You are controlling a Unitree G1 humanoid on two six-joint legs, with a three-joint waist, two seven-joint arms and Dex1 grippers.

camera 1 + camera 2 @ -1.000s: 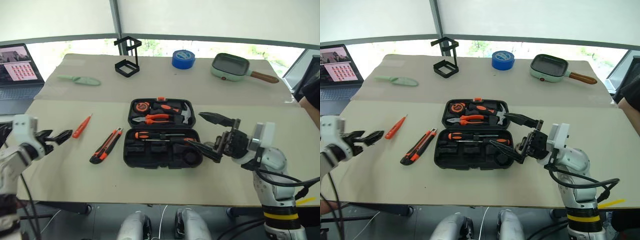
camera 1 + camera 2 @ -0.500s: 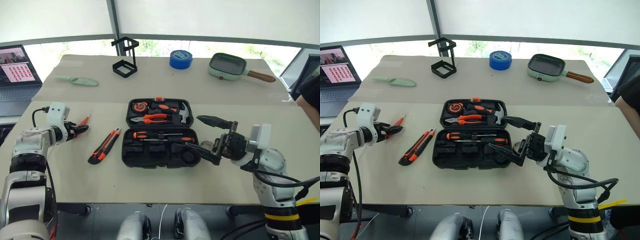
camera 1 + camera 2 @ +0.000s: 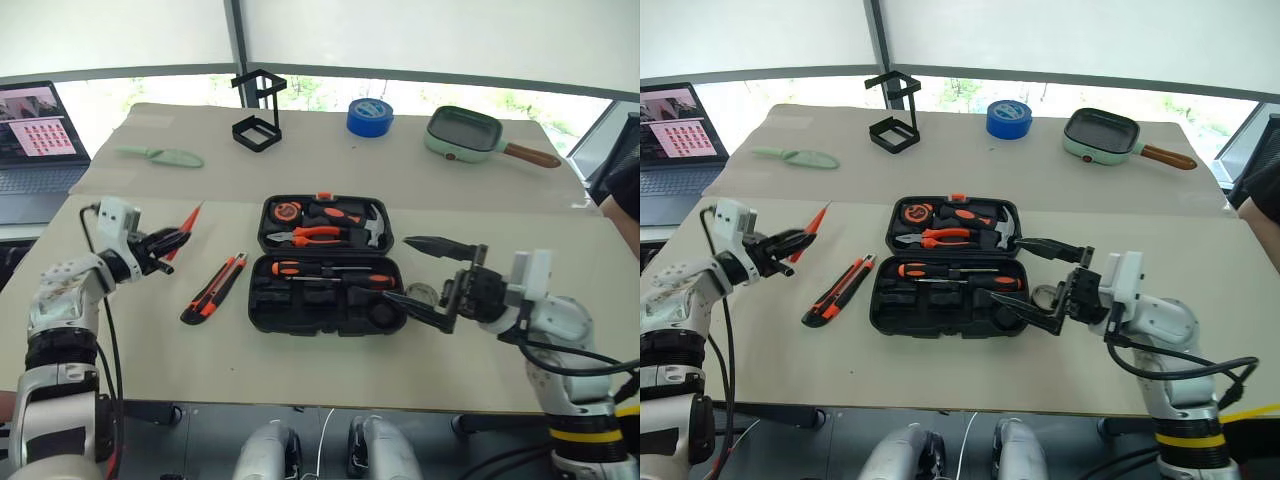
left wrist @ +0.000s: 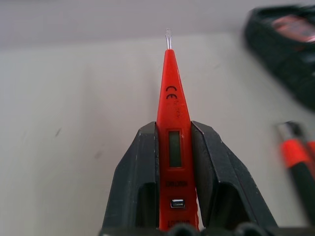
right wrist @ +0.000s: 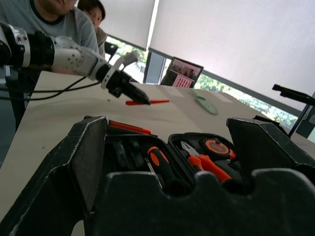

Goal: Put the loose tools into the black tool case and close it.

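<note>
While one second earlier your left gripper (image 3: 170, 243) hovered spread, its fingers now clamped the orange screwdriver (image 4: 172, 147), lifted off the desk (image 3: 120, 330); right gripper (image 3: 432, 275) gaped beside the open black tool case (image 3: 325, 265), a small round item between its fingers.

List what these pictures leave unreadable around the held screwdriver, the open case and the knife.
- Screwdriver rear end: hidden between the left gripper's fingers in the left wrist view.
- Case's near-right slots: covered by the right gripper in the eye views.
- Knife: blurred and cut off by the left wrist view's edge.
- Case's front: blocked by the right gripper's fingers in the right wrist view.
</note>
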